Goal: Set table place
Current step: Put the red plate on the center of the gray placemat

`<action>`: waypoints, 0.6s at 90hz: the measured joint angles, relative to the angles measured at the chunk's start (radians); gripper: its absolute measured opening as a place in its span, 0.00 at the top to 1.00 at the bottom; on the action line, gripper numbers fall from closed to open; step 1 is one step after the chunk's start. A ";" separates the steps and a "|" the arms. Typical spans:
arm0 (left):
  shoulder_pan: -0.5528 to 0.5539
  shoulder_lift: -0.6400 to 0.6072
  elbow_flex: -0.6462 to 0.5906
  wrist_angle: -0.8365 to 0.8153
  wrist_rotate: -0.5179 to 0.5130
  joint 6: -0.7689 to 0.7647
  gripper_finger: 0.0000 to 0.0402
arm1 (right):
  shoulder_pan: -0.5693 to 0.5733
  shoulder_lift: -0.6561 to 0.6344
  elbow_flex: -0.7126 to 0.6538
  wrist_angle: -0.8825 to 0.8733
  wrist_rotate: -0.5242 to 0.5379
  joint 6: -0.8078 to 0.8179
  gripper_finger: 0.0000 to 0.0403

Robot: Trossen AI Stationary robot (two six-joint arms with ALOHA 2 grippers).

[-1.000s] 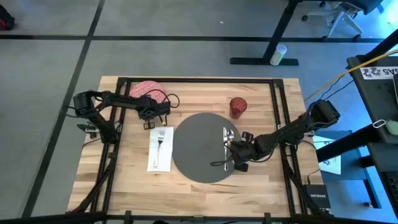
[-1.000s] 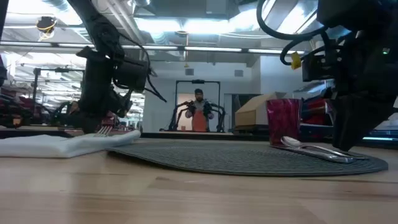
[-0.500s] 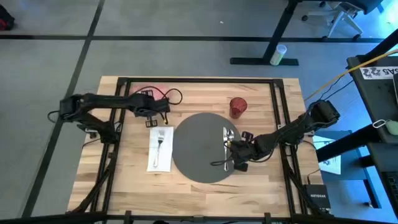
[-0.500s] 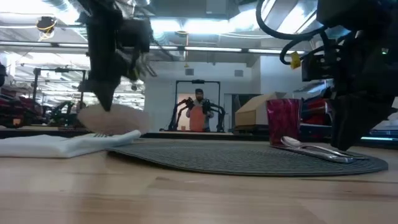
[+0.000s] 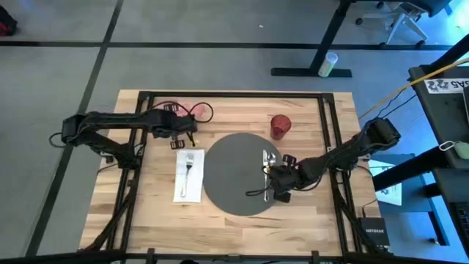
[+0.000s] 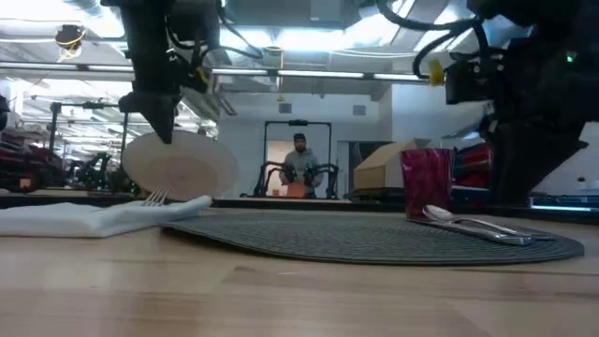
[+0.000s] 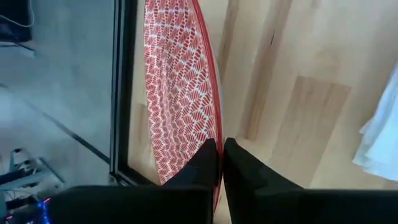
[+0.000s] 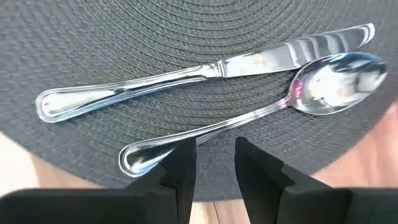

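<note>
Since a second ago my left gripper (image 7: 220, 163) has lifted the plate (image 7: 180, 93) off the table (image 5: 242, 220) by its rim, pinched tight and hanging on edge at the far-left corner, so it isn't on the mat (image 5: 234, 172) yet, while my right gripper (image 8: 214, 163), fingers parted, hovers over the knife (image 8: 186, 78) and spoon (image 8: 261, 112) lying on the mat, the fork (image 5: 190, 167) rests on the napkin (image 5: 189, 183) and the cup (image 5: 280, 126) stands by.

Grey floor (image 5: 220, 29) crossed by dark lines surrounds the table. Beyond its far edge stands a black desk foot (image 5: 311, 71) with a pale cylinder (image 5: 327, 64) beside it, and an office chair base (image 5: 401, 22) sits in the corner. Level across the room, bright ceiling lights (image 6: 281, 39) run overhead, a person (image 6: 299, 161) stands by a doorway, and a cardboard box (image 6: 386, 168) sits nearby.
</note>
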 joint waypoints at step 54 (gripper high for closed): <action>-0.250 0.001 0.002 0.048 -0.004 -0.064 1.00 | 0.001 0.000 0.128 -0.540 -0.026 -0.008 1.00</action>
